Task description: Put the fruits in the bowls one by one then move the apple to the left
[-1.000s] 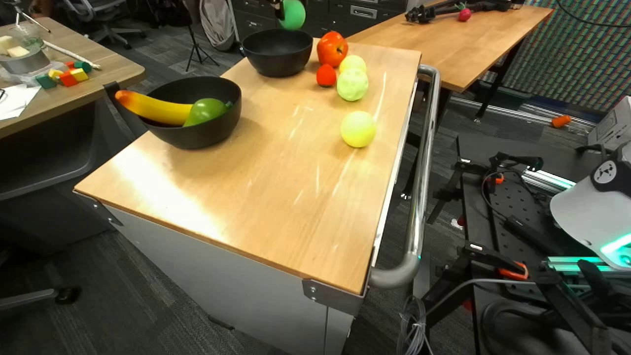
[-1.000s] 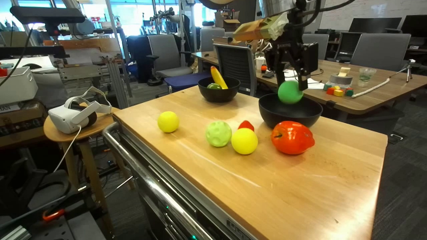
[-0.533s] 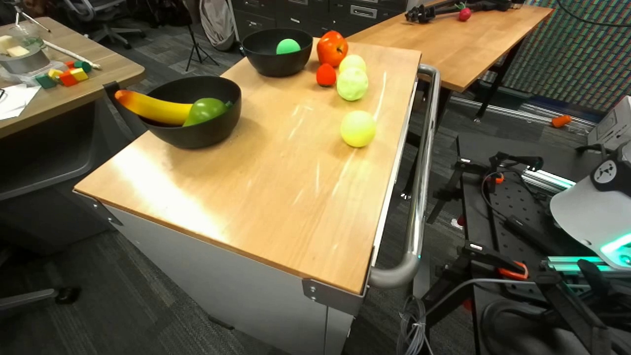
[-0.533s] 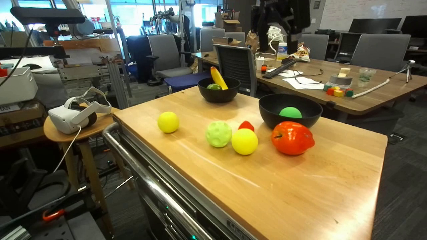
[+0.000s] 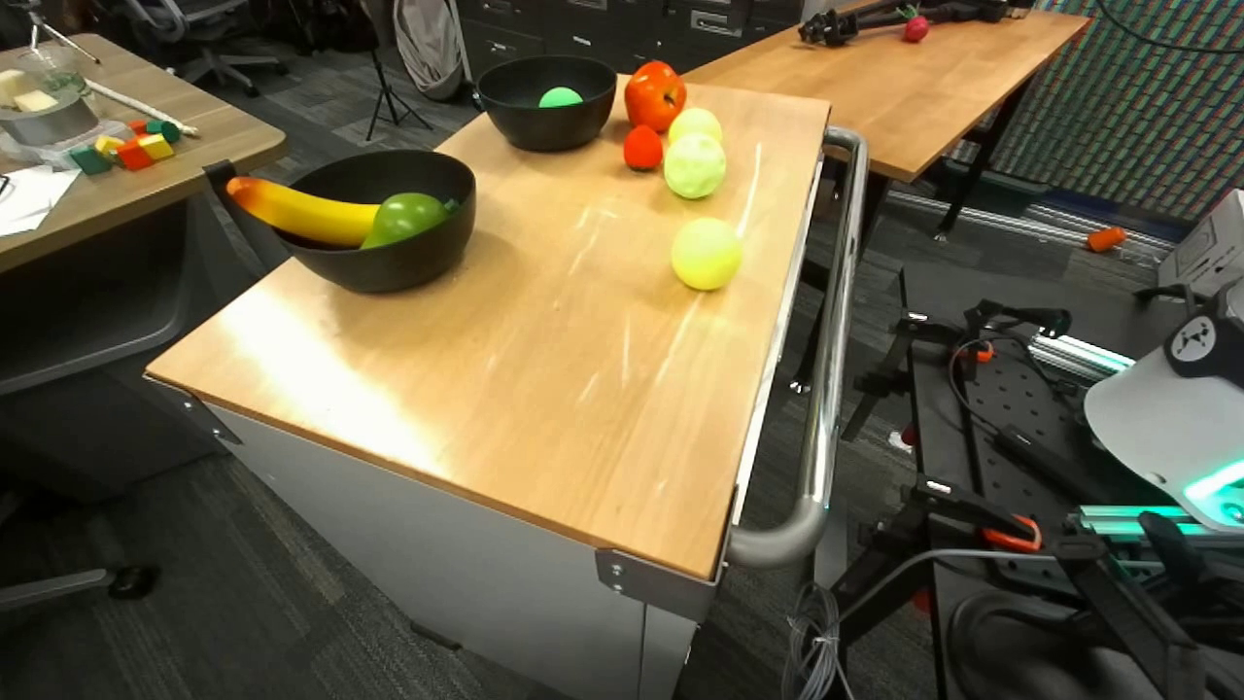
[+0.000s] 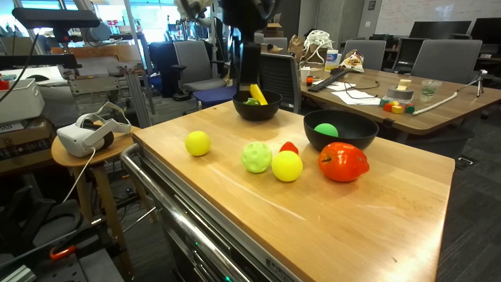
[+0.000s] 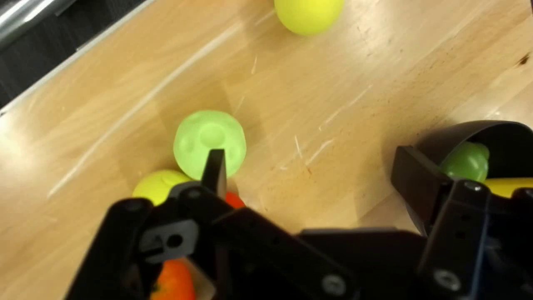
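One green ball (image 6: 326, 129) sits in a bowl (image 6: 358, 127) well apart from the hand (image 7: 311, 160) that just released it; jaws spread, empty, seemingly free for another.

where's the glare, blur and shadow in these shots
In an exterior view, strong glare whites out part of the tabletop; in an exterior view, the windows are blown out and the jaws look dark and smeared; in the wrist view, the jaws look soft, slightly out of focus, with faint shadows around the pale green ball.
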Available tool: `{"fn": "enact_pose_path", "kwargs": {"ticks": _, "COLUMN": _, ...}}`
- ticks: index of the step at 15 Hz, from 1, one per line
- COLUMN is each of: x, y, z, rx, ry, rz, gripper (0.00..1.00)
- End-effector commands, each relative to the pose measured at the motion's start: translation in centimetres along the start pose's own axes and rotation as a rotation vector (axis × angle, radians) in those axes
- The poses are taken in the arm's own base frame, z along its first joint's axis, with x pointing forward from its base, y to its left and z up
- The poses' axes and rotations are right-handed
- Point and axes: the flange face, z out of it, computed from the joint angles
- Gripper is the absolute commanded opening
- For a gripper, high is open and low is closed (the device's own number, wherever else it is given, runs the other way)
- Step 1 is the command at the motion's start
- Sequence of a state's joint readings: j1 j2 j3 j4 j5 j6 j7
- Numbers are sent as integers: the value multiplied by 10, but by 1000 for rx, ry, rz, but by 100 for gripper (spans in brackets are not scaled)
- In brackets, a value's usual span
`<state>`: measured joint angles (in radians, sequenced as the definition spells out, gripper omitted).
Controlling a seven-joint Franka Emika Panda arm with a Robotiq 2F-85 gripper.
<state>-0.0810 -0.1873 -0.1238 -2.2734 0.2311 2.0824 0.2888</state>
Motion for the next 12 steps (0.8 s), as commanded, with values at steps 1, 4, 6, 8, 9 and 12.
{"fn": "enact_pose_path", "kwargs": {"ticks": 1, "x": -6, "y": 4, "z": 8, "rx": 5, "ry": -8, "rz": 14, "gripper": 100}}
{"fn": "enact_pose_path", "kwargs": {"ticks": 4, "x": -5, "y": 5, "z": 22, "rx": -38, "ry": -47, "rz": 29, "gripper": 100}}
{"fn": "enact_pose_path", "kwargs": {"ticks": 6, "x": 3, "y": 6, "z": 38, "rx": -56, "ry": -79, "rz": 27, "gripper": 100}}
{"fn": "enact_pose_path", "kwargs": {"ticks": 8, "x": 11, "y": 6, "z": 51, "rx": -61, "ry": -105, "rz": 23, "gripper": 100}}
{"fn": "enact_pose_path", "kwargs": {"ticks": 9, "x": 14, "y": 6, "z": 57, "rx": -74, "ry": -121, "rz": 23, "gripper": 100}}
{"fn": "enact_pose_path", "kwargs": {"ticks": 12, "x": 21, "y": 9, "z": 70, "rx": -108, "ry": -163, "rz": 30, "gripper": 100}}
